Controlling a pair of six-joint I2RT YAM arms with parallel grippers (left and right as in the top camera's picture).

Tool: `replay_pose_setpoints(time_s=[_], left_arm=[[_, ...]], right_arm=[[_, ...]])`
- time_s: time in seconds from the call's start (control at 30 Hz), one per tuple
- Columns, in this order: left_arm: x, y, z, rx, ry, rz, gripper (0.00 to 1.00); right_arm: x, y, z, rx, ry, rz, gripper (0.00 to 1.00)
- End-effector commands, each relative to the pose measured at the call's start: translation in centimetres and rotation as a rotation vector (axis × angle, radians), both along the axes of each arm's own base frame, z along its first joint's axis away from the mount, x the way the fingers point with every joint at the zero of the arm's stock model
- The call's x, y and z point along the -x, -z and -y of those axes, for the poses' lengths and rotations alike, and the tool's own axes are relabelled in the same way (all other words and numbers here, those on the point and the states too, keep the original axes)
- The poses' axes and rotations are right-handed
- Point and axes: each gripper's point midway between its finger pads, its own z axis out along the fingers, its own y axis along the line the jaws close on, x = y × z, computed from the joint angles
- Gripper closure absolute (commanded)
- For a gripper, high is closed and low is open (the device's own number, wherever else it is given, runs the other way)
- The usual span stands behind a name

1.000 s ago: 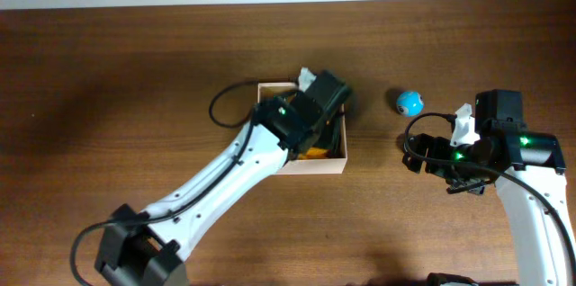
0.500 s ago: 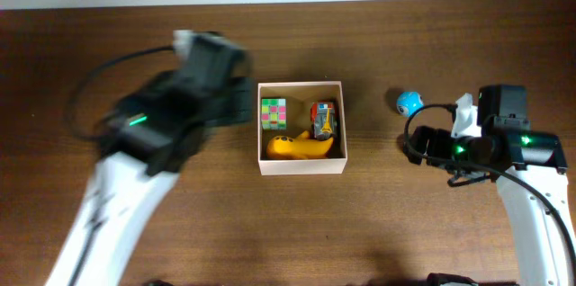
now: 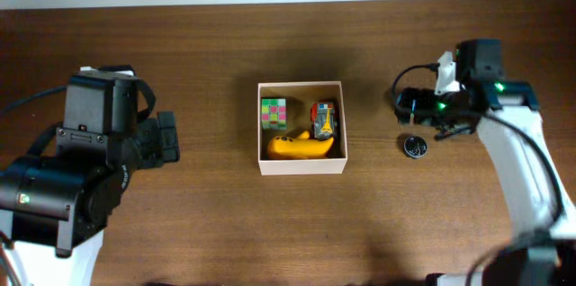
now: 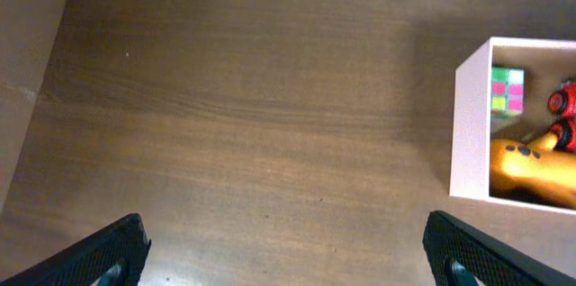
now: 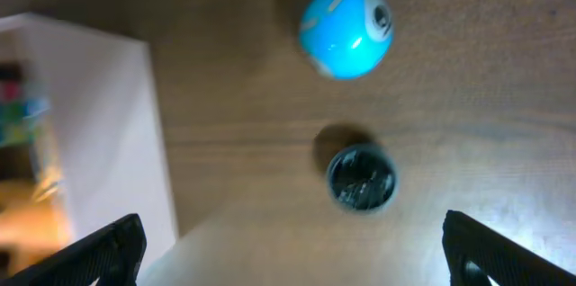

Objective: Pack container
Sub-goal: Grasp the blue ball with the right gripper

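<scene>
The container point(image 3: 302, 165) is a square white-walled box at the table's middle. It holds a multicoloured cube point(image 3: 274, 113), a red toy car point(image 3: 324, 117) and a yellow toy point(image 3: 301, 147). My left gripper point(image 3: 168, 138) is open and empty, well left of the box; its wrist view shows the box wall point(image 4: 470, 133), the cube point(image 4: 507, 90) and the yellow toy point(image 4: 531, 169). My right gripper point(image 3: 407, 106) is open above a blue ball point(image 5: 346, 18), which the overhead view hides. A dark round object point(image 3: 414, 146) lies just below it and also shows in the right wrist view point(image 5: 361, 178).
The white box wall point(image 5: 99, 124) is at the left of the right wrist view. The wooden table's left edge point(image 4: 36, 97) shows in the left wrist view. A pale wall runs along the table's far edge point(image 3: 288, 3).
My left arm has swung from over the box back to the far left, uncovering the toys inside. My right arm has moved forward over the blue ball, revealing the dark round object.
</scene>
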Motion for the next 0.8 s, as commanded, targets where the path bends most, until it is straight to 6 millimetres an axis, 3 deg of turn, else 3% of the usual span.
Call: replay_pose_setpoints(time_s=[0.0,0.3,0.57,0.67,0.77], left_arm=[[0.2,0.0,-0.1,-0.006,0.014,-0.013,0.01],[0.3,0.0,-0.1,-0.007,0.014,-0.016,0.01],[0.3,0.0,-0.1,-0.007,0.014,-0.016,0.01],[0.3,0.0,-0.1,-0.007,0.014,-0.016,0.01],[0.3,0.0,-0.1,-0.007,0.014,-0.016,0.01]], right_arm=[[-1.8,1.0,1.6,0.069,0.017,0.007,0.00],[-5.2,6.2,2.3,0.081,-0.021,-0.014,0.02],[-7.6,8.4,2.5,0.082,-0.020,-0.007,0.04],[-7.9,9.1,2.5,0.082,-0.020,-0.009,0.09],[-8.0,9.9,2.6,0.080,-0.020,-0.021,0.21]])
